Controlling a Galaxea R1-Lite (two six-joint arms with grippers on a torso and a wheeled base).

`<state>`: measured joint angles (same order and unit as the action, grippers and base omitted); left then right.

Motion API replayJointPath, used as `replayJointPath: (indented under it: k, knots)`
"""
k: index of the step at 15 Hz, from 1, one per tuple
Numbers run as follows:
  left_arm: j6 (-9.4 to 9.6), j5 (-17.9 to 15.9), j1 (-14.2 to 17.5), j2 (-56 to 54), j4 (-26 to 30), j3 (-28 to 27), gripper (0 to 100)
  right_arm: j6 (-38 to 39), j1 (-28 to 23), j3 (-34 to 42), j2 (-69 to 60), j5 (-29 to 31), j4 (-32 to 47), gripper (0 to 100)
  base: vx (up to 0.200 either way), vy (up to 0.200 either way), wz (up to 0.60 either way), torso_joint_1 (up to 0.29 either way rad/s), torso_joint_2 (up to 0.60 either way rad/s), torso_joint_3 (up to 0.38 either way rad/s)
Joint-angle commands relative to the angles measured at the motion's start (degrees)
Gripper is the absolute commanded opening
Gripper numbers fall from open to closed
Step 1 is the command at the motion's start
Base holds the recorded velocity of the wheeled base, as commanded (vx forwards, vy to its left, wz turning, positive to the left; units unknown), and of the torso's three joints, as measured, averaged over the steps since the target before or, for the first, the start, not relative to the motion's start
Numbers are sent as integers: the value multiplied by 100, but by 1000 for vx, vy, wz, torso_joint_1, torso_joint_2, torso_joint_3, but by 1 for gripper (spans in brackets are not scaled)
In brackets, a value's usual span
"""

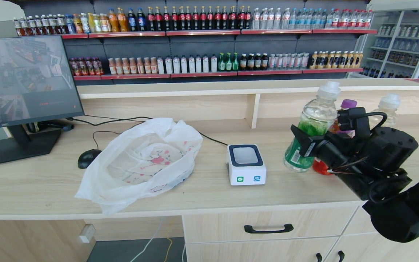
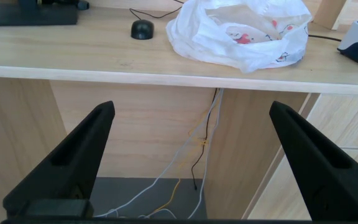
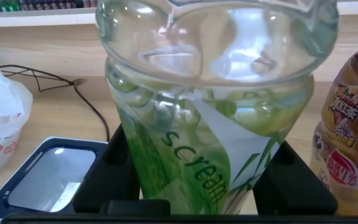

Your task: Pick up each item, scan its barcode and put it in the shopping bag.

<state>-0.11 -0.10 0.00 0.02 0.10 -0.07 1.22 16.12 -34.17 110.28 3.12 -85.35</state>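
Right gripper [image 1: 301, 145] pinches the bottle [image 1: 315, 118] around the middle, on its green label. The bottle's long axis is near upright, cap tipped away to the right. Can't tell if the base touches the counter [image 1: 202, 189].

Scanner [image 1: 246, 164] sits near, to the robot's left of the bottle, with the bag [image 1: 142, 160] beyond it, so the right arm is nearer.

Left gripper [image 2: 191, 109] is spread and holds nothing, below the counter edge in front of the bag.

Head view shows the tilt and a white patch low on the label, possibly the barcode. Right wrist view shows the scanner window facing up.
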Motion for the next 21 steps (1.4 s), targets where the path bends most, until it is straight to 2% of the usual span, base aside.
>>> replayJointPath:
  k: [1,13,17,21]
  knots:
    - [2,1,0,-2,-1,-1,100,-8,85,271,-384,-4,0,0,0,0,0,0,0,0]
    - [2,1,0,-2,-1,-1,100,19,225,1624,-1694,-101,-8,0,0,0,0,0,0,0]
    - [2,1,0,-2,-1,-1,100,195,507,1677,-1738,-215,-17,0,0,0,0,0,0,0]
    - [-7,1,0,-2,-1,7,100,326,797,1712,-1729,-646,-70,0,0,0,0,0,0,0]
